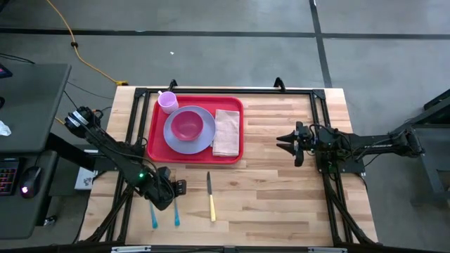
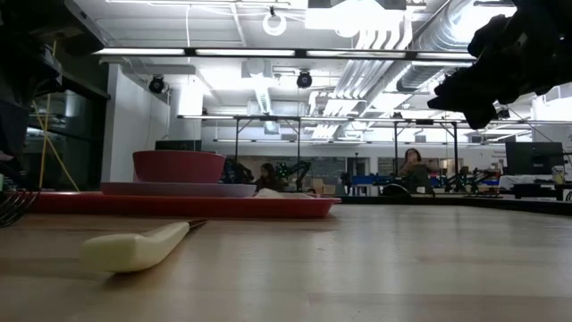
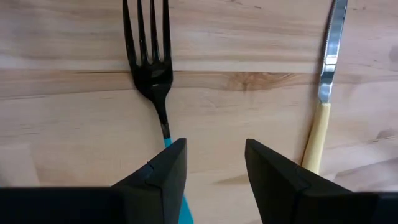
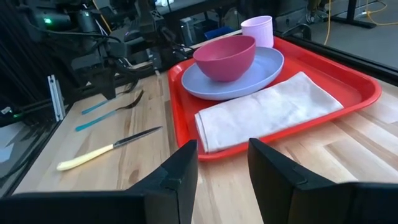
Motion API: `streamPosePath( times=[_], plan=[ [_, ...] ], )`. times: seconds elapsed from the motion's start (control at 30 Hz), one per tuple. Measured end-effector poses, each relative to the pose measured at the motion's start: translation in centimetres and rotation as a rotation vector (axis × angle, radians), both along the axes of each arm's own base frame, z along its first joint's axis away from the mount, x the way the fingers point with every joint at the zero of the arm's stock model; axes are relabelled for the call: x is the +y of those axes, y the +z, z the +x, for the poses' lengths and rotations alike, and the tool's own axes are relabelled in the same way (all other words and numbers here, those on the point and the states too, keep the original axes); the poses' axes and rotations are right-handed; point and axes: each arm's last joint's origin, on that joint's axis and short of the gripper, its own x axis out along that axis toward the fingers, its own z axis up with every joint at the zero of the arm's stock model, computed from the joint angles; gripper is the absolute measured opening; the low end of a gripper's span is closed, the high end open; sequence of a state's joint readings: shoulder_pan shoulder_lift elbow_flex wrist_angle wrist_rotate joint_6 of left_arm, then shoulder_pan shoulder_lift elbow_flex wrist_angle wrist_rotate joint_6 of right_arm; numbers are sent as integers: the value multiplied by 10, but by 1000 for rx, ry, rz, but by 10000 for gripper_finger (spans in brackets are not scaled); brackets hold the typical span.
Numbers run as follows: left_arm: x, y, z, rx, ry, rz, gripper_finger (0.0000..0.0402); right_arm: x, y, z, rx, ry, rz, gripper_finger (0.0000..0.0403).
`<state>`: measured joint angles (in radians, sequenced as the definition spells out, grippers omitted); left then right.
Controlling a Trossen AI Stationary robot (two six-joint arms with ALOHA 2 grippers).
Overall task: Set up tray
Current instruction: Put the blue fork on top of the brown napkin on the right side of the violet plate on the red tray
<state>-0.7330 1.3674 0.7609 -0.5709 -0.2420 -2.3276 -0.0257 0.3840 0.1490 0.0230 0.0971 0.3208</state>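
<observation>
The left tool (image 3: 214, 171) hung open and empty over the fork (image 3: 152, 68), its tines pointing toward the tray (image 1: 156, 140) beyond; the right tool (image 1: 287, 143), open, waited apart.

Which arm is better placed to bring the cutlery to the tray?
Left. The left gripper is open above the fork, near the knife. The right gripper waits across the table.

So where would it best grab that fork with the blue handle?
Probably the slim blue handle, from straight above. The fork lies flat on the table, clear of the knife, and the left gripper hangs open just over it, one finger above the handle.
</observation>
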Motion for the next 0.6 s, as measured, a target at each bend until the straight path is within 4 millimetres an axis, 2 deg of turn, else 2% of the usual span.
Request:
streamPosePath(
  times=[0.33,0.6],
  plan=[
    [0,0,0,0,9,-5,193,0,15,-9,-151,3,-36,118],
    [0,0,0,2,5,-6,193,0,16,-20,-171,4,-43,119]
  ],
)
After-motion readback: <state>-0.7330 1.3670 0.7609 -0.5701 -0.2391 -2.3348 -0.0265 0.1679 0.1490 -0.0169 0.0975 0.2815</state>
